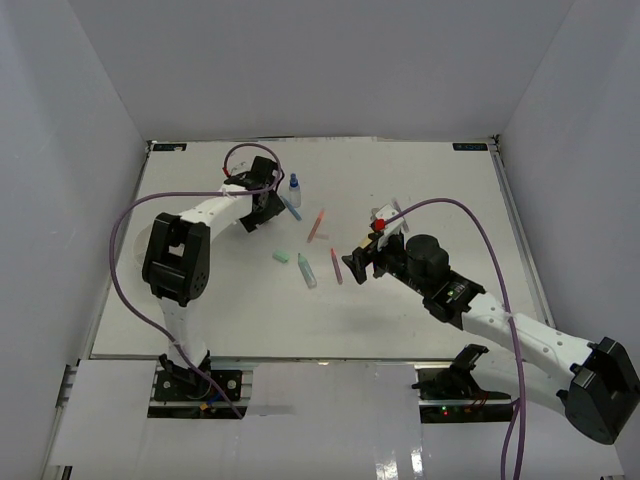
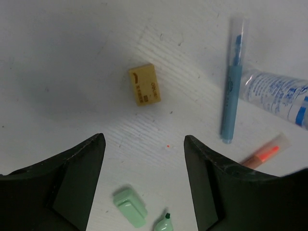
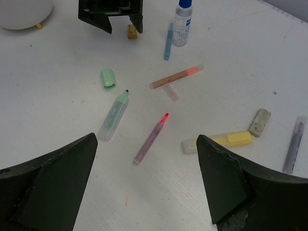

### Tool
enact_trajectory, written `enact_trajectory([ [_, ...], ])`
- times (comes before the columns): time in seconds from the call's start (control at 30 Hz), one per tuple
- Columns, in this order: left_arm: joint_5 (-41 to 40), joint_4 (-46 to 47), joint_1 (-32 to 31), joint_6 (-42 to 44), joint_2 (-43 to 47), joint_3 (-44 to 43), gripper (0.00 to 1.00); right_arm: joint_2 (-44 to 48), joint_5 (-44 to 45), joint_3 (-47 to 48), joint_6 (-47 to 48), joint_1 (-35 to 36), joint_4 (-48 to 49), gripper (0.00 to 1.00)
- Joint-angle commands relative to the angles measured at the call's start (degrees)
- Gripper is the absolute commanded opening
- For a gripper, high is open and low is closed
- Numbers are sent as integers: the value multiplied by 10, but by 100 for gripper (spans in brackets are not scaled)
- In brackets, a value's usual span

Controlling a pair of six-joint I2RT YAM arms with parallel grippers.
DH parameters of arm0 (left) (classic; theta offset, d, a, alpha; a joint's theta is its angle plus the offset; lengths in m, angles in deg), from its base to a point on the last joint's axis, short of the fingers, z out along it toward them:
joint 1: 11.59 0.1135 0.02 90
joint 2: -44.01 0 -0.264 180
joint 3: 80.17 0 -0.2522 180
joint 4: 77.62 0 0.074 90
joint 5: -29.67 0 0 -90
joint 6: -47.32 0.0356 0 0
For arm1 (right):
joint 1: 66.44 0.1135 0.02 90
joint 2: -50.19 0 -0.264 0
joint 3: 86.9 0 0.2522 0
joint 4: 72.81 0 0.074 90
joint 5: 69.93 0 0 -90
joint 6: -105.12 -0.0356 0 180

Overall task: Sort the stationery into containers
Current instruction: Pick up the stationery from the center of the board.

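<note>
- A white desk [image 1: 450, 200] stands inside plain grey walls, with both arms reaching out from its near edge.
- The left claw [image 2: 143, 139] hangs over the far left part of the desk. Its jaws are spread wide and hold nothing.
- A tan block [image 2: 144, 84] lies flat on the desk just ahead of that claw, clear of both fingers.
- To the right of the block lies a blue pen [image 2: 232, 82]. A white blue-capped bottle [image 3: 182, 21] stands just beyond it.
- An orange pen [image 3: 175, 77] lies slantwise nearer the middle, with a small clear cap [image 3: 170, 92] touching its lower side.
- A small green piece [image 3: 108, 78] sits near the tip of a green marker [image 3: 114, 118], with a gap between them.
- A red pen [image 3: 151, 139] lies beside the green marker, apart from it.
- The right claw [image 1: 356, 262] hovers just to the right of the red pen. It is wide open too and grips nothing.
- Off to the right lie a yellow marker [image 3: 219, 142], a greyish block [image 3: 260, 122] just beside it, and a purple pen [image 3: 293, 144] farther out.
- A white rounded rim [image 3: 24, 12] shows at the corner of the right wrist view, beside the left claw. It is probably the dish, though most of it is cut off.
- All the stationery in view lies on the desk.
</note>
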Motion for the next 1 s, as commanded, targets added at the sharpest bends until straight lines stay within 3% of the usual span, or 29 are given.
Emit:
enact_trajectory([
  [0.0,-34,9,1,-23,-11,-45,77,-2,7,4,0,1,26,90],
  [0.23,-48,-6,6,-32,-81,-99,72,3,15,3,1,2,27,90],
  [0.6,-45,-13,29,-37,-104,-104,68,4,19,-1,1,1,31,90],
  [0.7,-35,-13,30,-27,-113,-108,62,3,21,-1,1,2,32,90],
  [0.97,-31,-14,31,-9,-109,-112,36,7,22,-2,1,1,31,90],
])
